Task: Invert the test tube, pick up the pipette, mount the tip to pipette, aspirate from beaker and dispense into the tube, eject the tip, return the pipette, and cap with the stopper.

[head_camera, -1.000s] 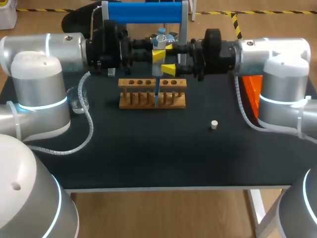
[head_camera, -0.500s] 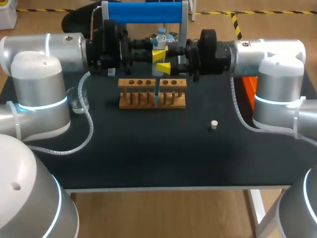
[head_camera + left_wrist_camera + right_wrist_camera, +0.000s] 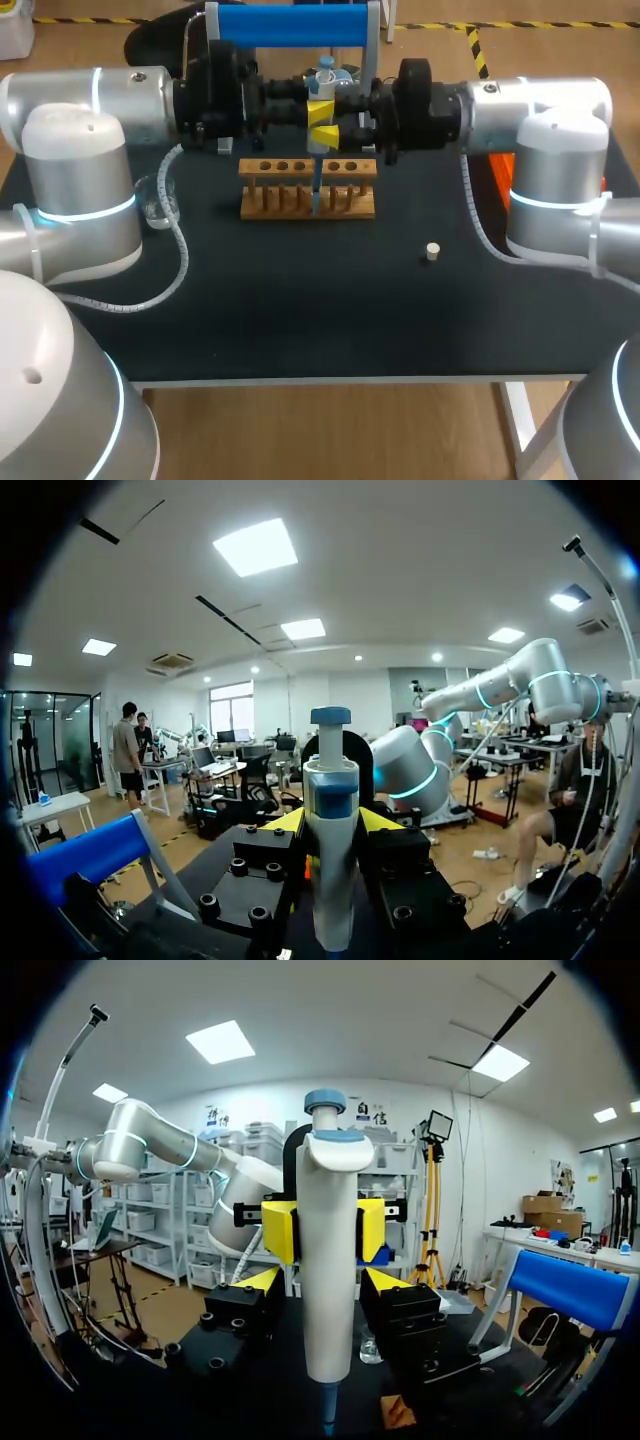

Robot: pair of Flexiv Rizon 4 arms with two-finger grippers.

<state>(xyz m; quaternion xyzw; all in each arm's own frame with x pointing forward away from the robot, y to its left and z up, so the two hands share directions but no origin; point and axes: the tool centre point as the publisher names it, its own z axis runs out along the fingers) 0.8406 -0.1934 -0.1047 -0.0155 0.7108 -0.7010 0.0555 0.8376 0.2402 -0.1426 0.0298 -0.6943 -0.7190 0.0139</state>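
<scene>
A white pipette with a blue top stands upright over the wooden tube rack. Its tip reaches down at the middle of the rack. My left gripper comes in from the left and is shut on the pipette's upper body. My right gripper comes in from the right, just below it. In the right wrist view its fingertips flank the pipette, a thin gap showing on one side. The left gripper's yellow pads clamp the pipette behind. A white stopper lies on the mat.
A glass beaker stands at the left beside my left arm. A blue pipette stand rises behind the grippers. An orange box sits half hidden behind my right arm. The black mat's front half holds only the stopper.
My right arm has slid left towards the pipette and its fingers have narrowed around the pipette's body. The left arm and the pipette have stayed still.
</scene>
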